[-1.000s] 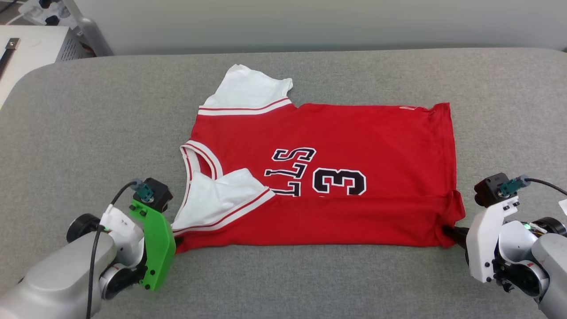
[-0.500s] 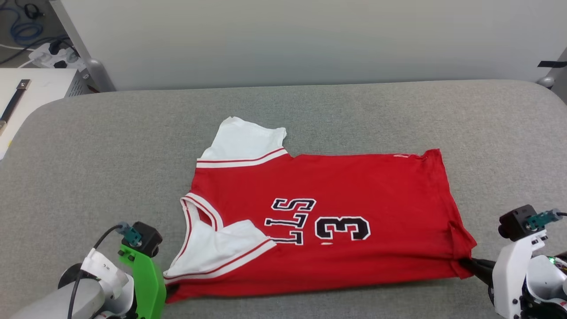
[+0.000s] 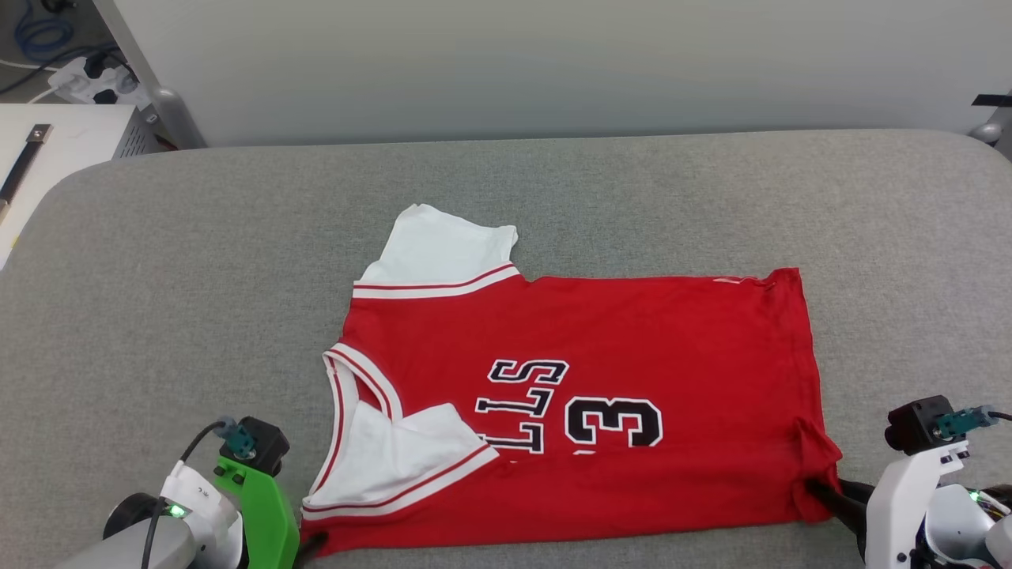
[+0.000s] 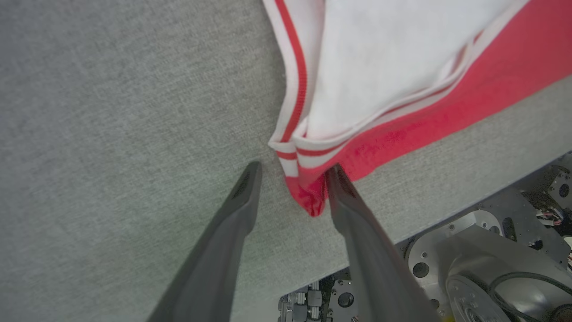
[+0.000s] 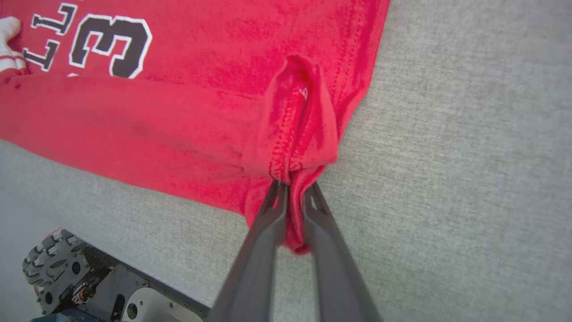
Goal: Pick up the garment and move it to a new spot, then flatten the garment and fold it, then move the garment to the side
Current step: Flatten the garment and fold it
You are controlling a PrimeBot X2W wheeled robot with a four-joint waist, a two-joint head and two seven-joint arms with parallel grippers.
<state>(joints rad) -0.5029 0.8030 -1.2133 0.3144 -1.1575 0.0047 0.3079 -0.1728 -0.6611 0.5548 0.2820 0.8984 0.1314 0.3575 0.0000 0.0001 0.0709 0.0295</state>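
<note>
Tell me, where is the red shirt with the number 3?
In the head view the red shirt lies on the grey table, near its front edge, between the left gripper and the right gripper.

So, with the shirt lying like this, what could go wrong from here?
The right hand pinches the garment at its bunched hem corner; pulling back before opening could drag the fold apart.
The left hand is open, but the red corner touches one finger; lifting may snag it.
The folded edge lies near the table edge and could slip off.
</note>
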